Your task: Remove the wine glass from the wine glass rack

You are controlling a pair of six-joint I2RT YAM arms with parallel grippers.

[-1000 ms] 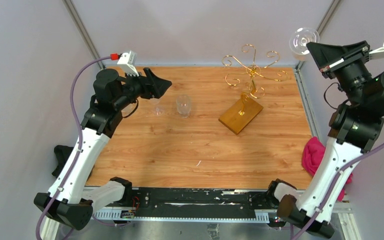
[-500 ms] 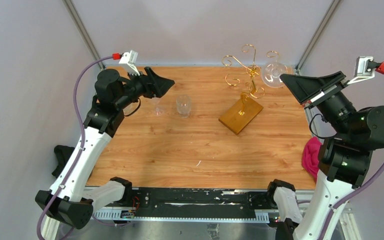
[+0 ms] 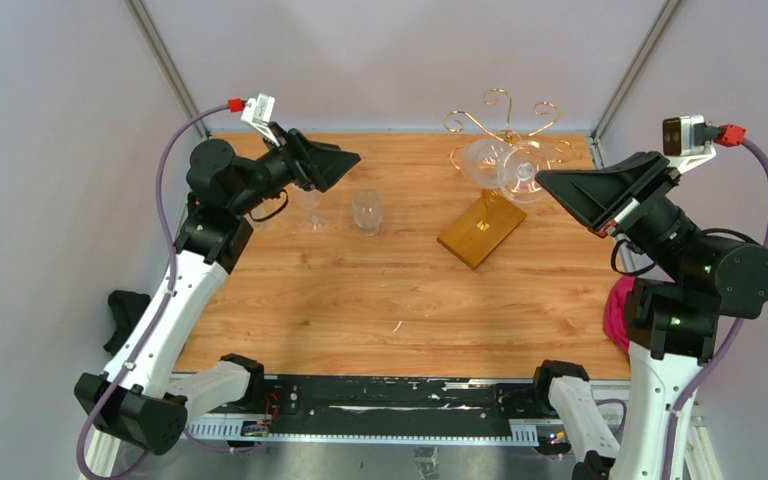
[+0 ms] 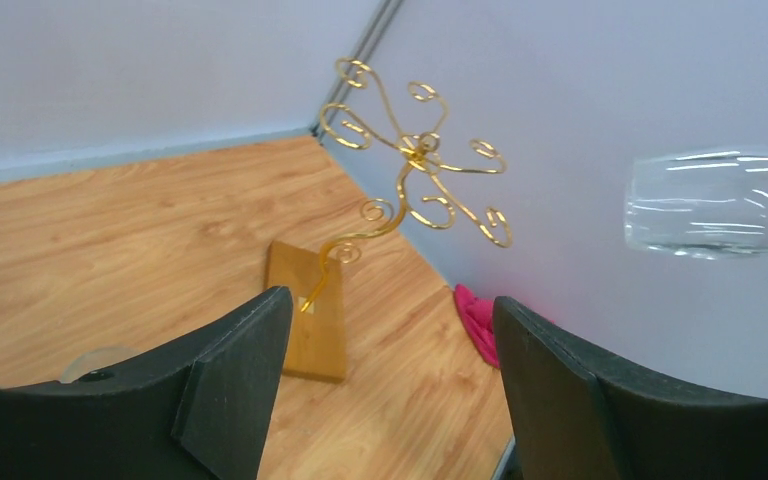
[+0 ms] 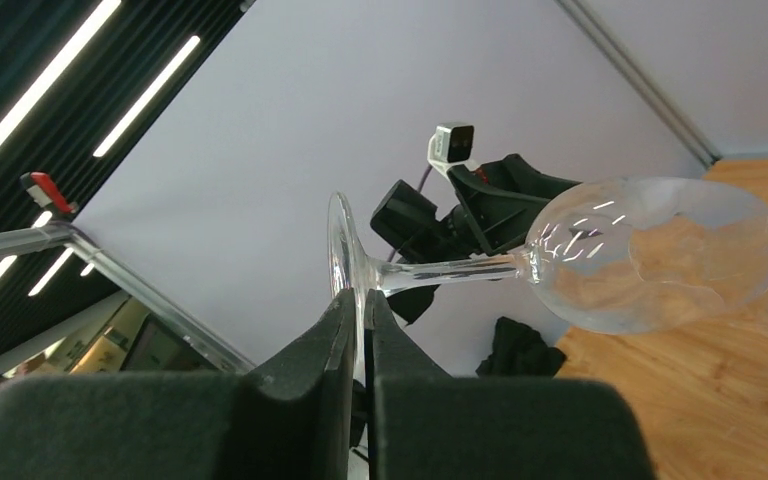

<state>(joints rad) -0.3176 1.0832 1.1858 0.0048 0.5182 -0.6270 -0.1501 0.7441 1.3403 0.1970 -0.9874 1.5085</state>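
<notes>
plainly, right pincer point(image 5: 358, 305) grips the wine glass point(image 5: 650, 255) by its foot; left pincer point(image 4: 392, 300) gapes; rack point(image 3: 481, 230) half-hidden behind it.

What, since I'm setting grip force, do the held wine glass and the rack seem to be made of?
Wine glass: clear glass by its look, smooth and glossy; the table shows through the bowl and highlights streak it, though clear plastic can't be excluded. Wine glass rack: thin gold-coloured wire, probably metal, shiny; its flat amber base looks like finished wood.
</notes>
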